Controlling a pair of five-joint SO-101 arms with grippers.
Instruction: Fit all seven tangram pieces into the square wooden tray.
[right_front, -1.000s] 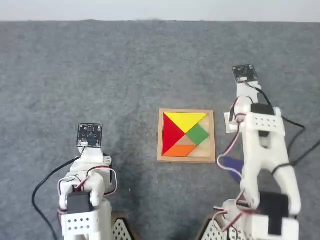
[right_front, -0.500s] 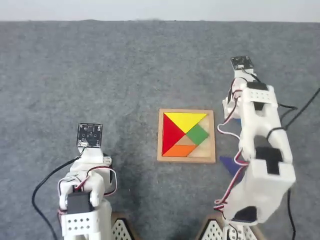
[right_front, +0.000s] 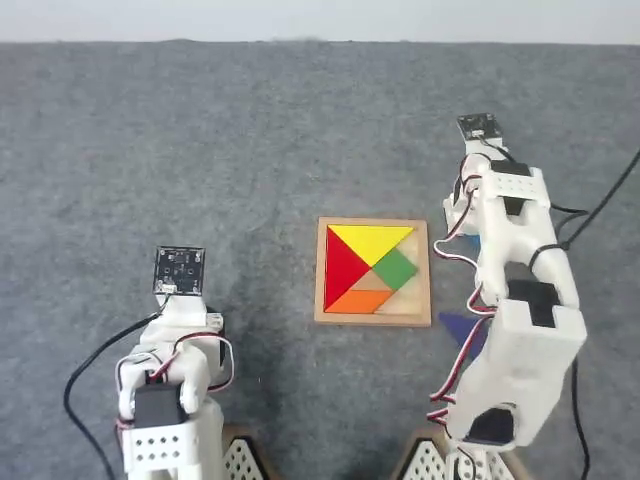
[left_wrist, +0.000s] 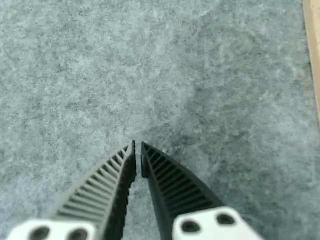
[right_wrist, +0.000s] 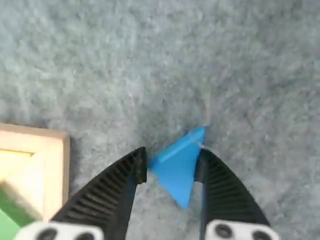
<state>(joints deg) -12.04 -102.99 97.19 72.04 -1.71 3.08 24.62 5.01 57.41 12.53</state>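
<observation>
I read the square wooden tray (right_front: 321, 270) as holding a yellow triangle (right_front: 371, 241), a red triangle (right_front: 343, 268), a green square (right_front: 396, 268) and an orange piece (right_front: 360, 300), with bare wood in its lower right corner. My right gripper (right_wrist: 170, 162), arm stretched out beside the tray, is clamped on a blue triangle (right_wrist: 175, 167) lying on the grey mat (right_front: 200, 150). My left gripper (left_wrist: 138, 146) hangs over the mat with its fingers together, well apart from the tray

The grey cloth-covered bench (right_front: 200, 140) looks fuzzy and matt. The square pale wooden tray (right_front: 373, 320) is smooth and matt. The small blue triangular piece (right_wrist: 176, 167) looks smooth with slight sheen. The left claw (left_wrist: 138, 146) and right claw (right_wrist: 172, 152) are ribbed matt black plastic.
</observation>
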